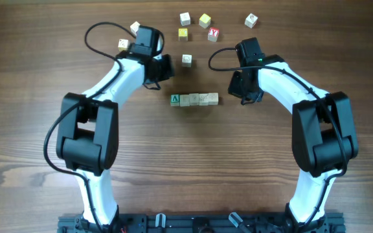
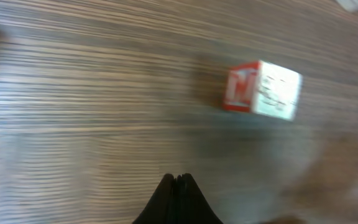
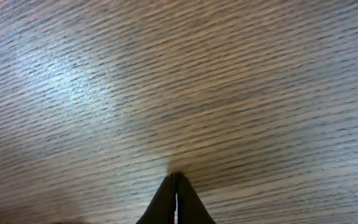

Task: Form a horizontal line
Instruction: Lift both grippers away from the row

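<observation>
Line: apparently five-long, edges touching. Left claw, right claw: pressed together, empty, flanking it, likely for nudging.

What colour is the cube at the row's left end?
The end cube is green; the overhead view shows it best.

Two matching robot arms. The left arm and right arm each have smooth white curved shells between bulky matte black joint housings. A thin black cable loops loose by the left wrist, and a second cable loop sits by the right wrist, where a tiny green light glows. White lower posts meet a black base rail. The left gripper and right gripper have black fingers tapering to thin tips
</observation>
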`<state>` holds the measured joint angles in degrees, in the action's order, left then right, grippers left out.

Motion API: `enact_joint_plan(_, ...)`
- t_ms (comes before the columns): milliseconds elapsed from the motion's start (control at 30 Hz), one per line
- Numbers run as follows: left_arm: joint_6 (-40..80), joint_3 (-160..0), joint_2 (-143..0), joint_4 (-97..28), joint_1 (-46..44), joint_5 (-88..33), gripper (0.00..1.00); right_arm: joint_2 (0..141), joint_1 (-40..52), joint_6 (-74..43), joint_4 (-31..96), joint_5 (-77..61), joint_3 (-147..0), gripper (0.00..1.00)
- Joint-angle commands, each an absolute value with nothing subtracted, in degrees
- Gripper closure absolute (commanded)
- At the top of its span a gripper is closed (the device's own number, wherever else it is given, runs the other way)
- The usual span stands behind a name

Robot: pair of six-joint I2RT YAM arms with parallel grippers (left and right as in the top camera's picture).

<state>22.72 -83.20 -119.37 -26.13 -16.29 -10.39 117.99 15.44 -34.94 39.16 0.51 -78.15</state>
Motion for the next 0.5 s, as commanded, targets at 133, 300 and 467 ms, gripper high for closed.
enact_joint_plan(133, 26.2, -83.5, -121.8, -26.8, -20.3, -10.4, 0.96, 122.4, 14.8, -36.1, 41.2, 6.1, -75.2, 0.94)
enact_joint_plan(300, 26.2, -83.5, -121.8, -28.1, -20.9, -9.5, 0.96, 122.4, 14.8, -36.0, 41.5, 6.0, -75.2, 0.94)
enact_joint_plan(467, 26.2, -83.5, -121.8, -30.3, -20.9, -9.3, 0.96, 122.4, 14.8, -36.0, 41.5, 6.1, -75.2, 0.94)
